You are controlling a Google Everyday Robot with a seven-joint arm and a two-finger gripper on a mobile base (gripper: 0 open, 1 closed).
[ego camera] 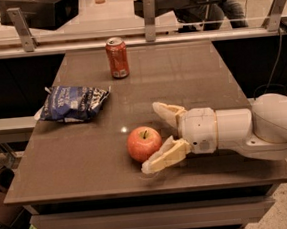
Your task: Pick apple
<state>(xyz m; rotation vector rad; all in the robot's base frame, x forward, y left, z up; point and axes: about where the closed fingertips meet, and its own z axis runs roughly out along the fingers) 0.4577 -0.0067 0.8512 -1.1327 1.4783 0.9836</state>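
hand: my hand (149, 138) is low over the front half of the desk (191, 82), reaching in from the right and pointing left.
hand state: spread wide, nothing held.
fingers: the near finger (165, 157) runs down-left and its tip is close to the front edge of the desk. The far finger (167, 113) angles up-left toward the back.
arm: my white arm (235, 128) lies roughly level above the desk and leaves the view at the right edge.
apple: the apple (144, 143) sits on the desk in the mouth of my hand. It is red-orange, stem up, with a light patch near the top.
apple vs fingers: the near finger is right against its lower right side, and I cannot tell if they touch. The far finger is apart from it, above and to the right.
apple place: front centre of the desk, nearer the front edge than the back.
chip bag: the blue chip bag (73, 102) lies flat, left of the apple and farther back, near the left edge and well apart from my hand.
soda can: the red-orange soda can (117, 57) stands upright at the back of the desk, behind the chip bag and the apple.
rail: a rail (147, 38) with metal posts runs along the back edge of the desk.
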